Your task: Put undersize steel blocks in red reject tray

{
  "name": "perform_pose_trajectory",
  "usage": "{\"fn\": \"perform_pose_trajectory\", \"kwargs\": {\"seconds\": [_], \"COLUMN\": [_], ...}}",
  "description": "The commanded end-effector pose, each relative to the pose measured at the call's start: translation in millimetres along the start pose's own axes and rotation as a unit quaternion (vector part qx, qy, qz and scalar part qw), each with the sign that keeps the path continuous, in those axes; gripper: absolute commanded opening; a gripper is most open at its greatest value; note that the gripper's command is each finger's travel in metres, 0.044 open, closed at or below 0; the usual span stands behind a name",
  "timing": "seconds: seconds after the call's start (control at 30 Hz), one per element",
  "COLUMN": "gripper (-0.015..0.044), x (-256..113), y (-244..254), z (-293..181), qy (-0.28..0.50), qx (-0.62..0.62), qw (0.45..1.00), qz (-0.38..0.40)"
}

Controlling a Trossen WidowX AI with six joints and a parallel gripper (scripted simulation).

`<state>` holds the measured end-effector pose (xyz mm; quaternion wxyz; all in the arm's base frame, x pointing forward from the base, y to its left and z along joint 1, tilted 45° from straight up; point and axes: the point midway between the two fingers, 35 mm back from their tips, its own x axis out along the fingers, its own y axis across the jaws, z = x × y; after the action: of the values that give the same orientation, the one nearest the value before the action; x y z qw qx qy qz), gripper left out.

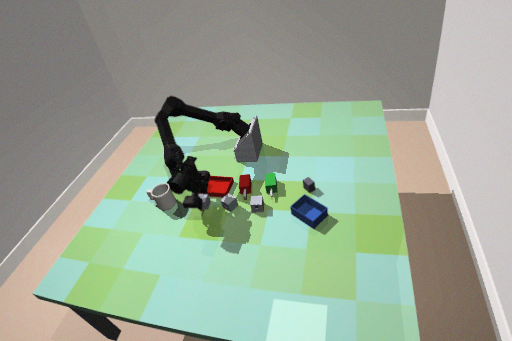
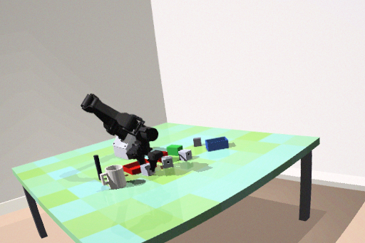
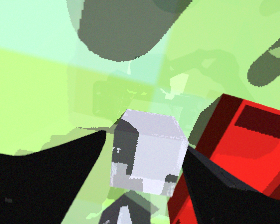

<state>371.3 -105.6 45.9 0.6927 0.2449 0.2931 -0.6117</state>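
Note:
My gripper (image 1: 200, 201) (image 2: 148, 167) (image 3: 143, 141) is open, with its fingertips on either side of the left steel block (image 1: 205, 201) (image 2: 145, 169) (image 3: 158, 150), which stands on the table. Whether the fingers touch it I cannot tell. The middle steel block (image 1: 229, 202) (image 2: 167, 162) and the right steel block (image 1: 257, 204) (image 2: 185, 154) stand in a row with it. The green gauge (image 1: 270, 181) (image 2: 175, 150) lies behind the right block, its pin toward the row. The red tray (image 1: 219, 187) (image 2: 130, 167) (image 3: 215, 131) is beside my gripper, partly hidden by the arm; its visible part holds nothing.
A red gauge-like piece (image 1: 245, 182) with a pin lies between tray and green gauge. A mug (image 1: 165, 198) (image 2: 117, 177) stands left of my gripper. A blue tray (image 1: 301, 215) (image 2: 217, 145) and a dark cube (image 1: 309, 185) (image 2: 197, 142) are at the right. A grey wedge (image 1: 249, 146) stands behind.

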Motion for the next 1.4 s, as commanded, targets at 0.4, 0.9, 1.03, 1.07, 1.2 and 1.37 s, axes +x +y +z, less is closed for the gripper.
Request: {"fn": "perform_pose_trajectory", "kwargs": {"seconds": [0.4,0.9,1.03,1.07,1.2,1.37], "gripper": [0.0200,0.0000,0.0000,0.0000,0.0000,0.0000], "x": [8.1,-66.1,-68.2,-68.2,-68.2,-68.3], "y": [-1.5,-8.5,-12.1,-14.1,-13.5,-15.2], "z": [0.1,-3.4,-7.5,-10.2,-10.6,-11.7], "qy": [-0.001,0.000,0.000,0.000,0.000,0.001], "qx": [0.000,-0.004,-0.004,-0.004,-0.004,-0.004], "qw": [1.000,1.000,1.000,1.000,1.000,1.000], "qz": [-0.001,-0.003,-0.003,-0.003,-0.003,-0.003]}}
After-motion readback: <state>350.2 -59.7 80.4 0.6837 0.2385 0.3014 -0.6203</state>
